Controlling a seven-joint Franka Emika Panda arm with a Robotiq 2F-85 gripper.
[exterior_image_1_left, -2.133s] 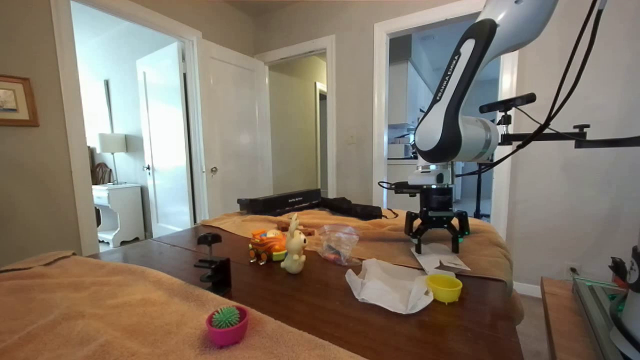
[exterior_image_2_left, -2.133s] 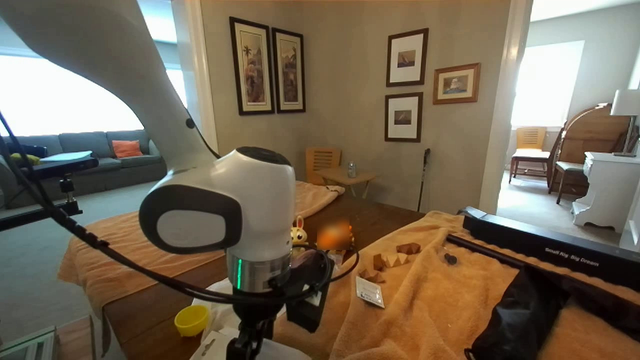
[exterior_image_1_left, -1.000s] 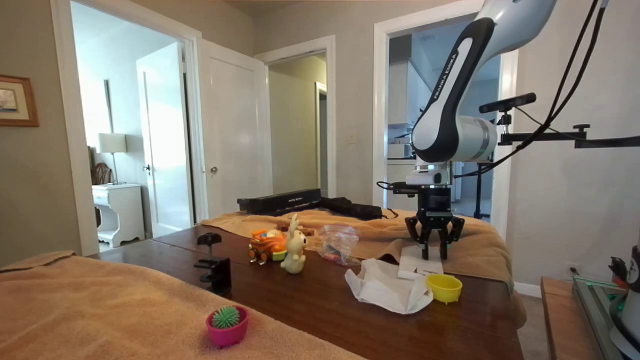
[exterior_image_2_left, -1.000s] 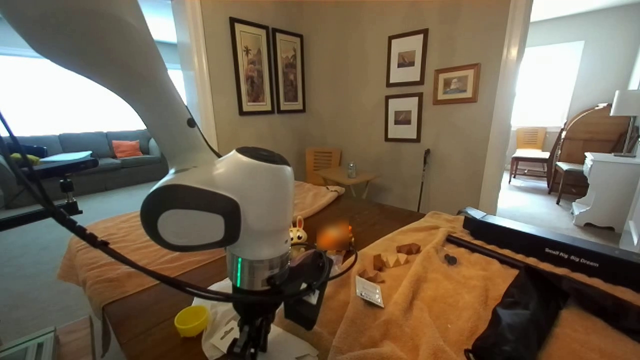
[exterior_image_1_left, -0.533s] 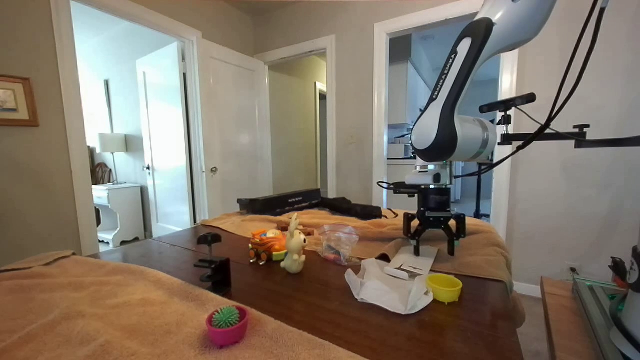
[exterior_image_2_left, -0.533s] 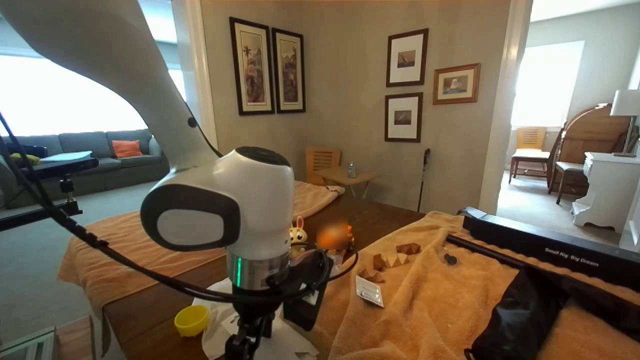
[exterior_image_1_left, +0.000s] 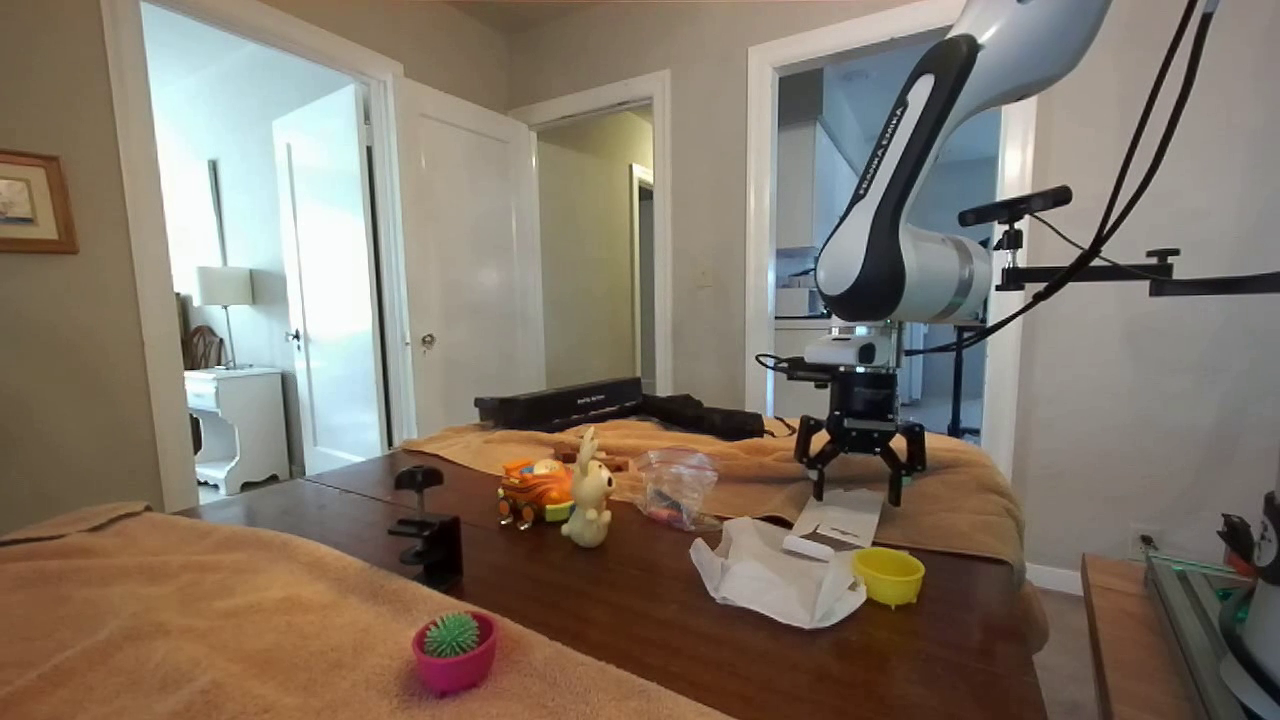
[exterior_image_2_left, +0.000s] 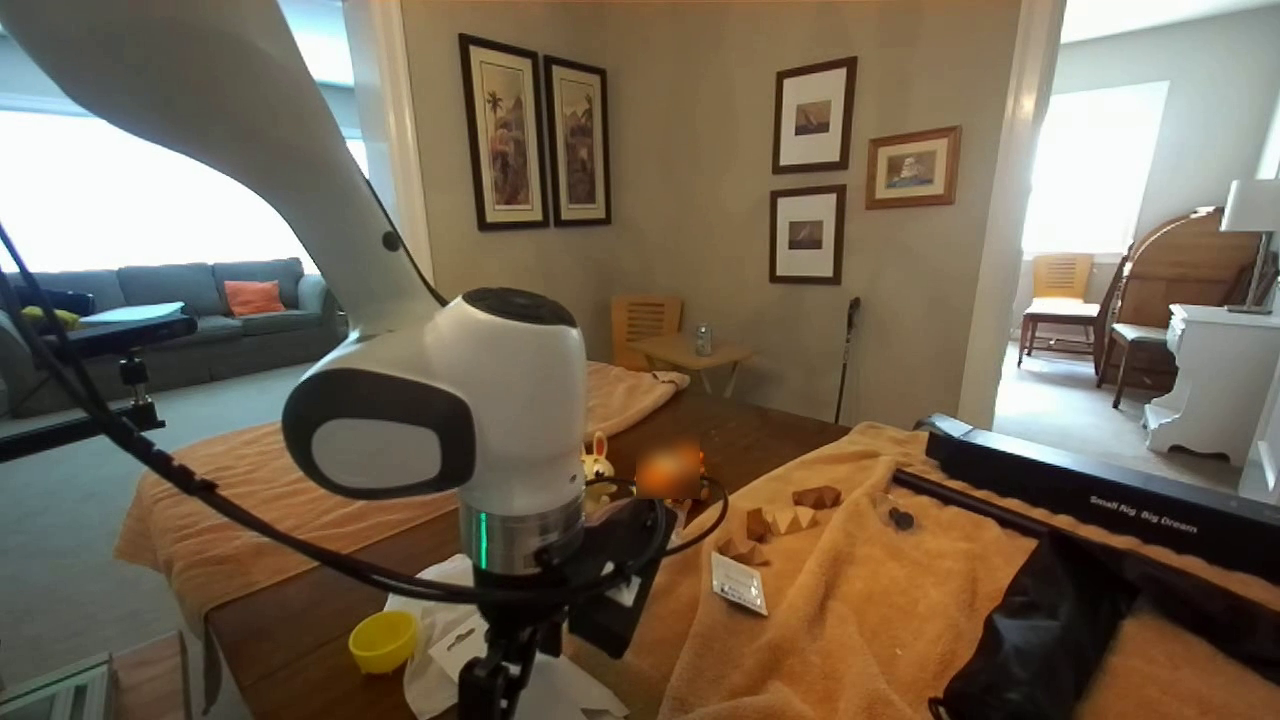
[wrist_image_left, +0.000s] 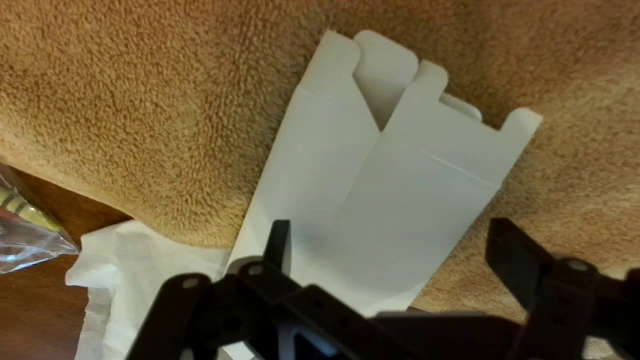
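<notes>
- The brown counter (exterior_image_1_left: 650, 590) carries everything around the hand; a tan towel (wrist_image_left: 175, 125) covers the part beneath it.
- The hand (exterior_image_1_left: 857, 494) hangs pointing down above the towel, fingers spread apart, with nothing seen gripped between them.
- A crumpled white paper (exterior_image_1_left: 780, 580) lies beside the towel, mostly on bare wood.
- The flattened white carton (wrist_image_left: 375, 200) lies below the hand, partly on the towel, its unflapped end reaching over the paper. In the wrist view its long axis slants from lower left to the flaps at upper right, oblique to the fingers' gap. One finger overlaps its left part; the other stands clear of its right edge. Contact cannot be told.
- A clear plastic bag (exterior_image_1_left: 678, 485) lies on the paper's other side from the cup.
- The yellow cup (exterior_image_1_left: 889, 577) stands just beside the paper.
</notes>
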